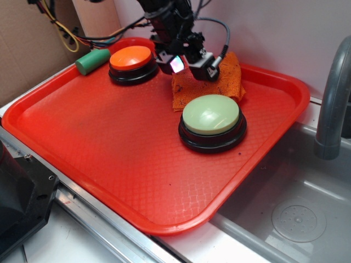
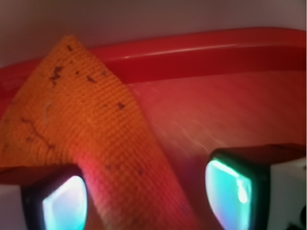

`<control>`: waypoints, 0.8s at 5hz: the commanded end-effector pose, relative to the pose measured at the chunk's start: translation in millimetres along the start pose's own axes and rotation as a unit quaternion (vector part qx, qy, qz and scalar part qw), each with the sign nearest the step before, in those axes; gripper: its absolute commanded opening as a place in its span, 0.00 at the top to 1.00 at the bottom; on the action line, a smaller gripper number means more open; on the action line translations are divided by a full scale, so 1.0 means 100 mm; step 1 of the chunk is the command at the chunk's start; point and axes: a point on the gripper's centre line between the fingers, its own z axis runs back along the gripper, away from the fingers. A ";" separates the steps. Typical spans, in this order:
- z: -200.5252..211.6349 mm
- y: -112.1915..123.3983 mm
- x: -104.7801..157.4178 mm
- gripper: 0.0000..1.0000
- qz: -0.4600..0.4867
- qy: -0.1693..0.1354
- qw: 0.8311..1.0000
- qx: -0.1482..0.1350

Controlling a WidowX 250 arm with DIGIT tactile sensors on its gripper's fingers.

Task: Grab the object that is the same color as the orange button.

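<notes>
Straddling the orange rag (image 2: 81,129), the end effector (image 2: 146,196) stands open; rag's corner peaks toward the tray rim (image 2: 216,50).

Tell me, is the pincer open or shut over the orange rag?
Open. In the wrist view the pincer has its two pads apart, with the orange rag running between them, not squeezed.

Front and left areas of the red plastic tray (image 1: 109,153) are bare and open to approach. At the back, the orange knitted cloth rag (image 1: 230,76) lies between two obstacles: the orange-domed round button on a black base (image 1: 130,63) to its left and the pale green-topped round button (image 1: 211,121), which touches its front edge. A green cylinder (image 1: 92,61) lies just beside the orange button. The tray's raised rim borders the rag behind. A grey faucet pipe (image 1: 332,104) stands well right.
</notes>
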 end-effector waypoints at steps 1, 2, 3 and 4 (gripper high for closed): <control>0.04 -0.21 0.20 1.00 -0.050 -0.016 0.999 0.010; 0.08 -0.27 0.21 1.00 -0.061 -0.021 0.998 0.018; 0.20 -0.31 0.20 1.00 -0.060 -0.027 0.997 0.031; 0.53 -0.28 0.12 1.00 -0.032 -0.027 0.999 0.031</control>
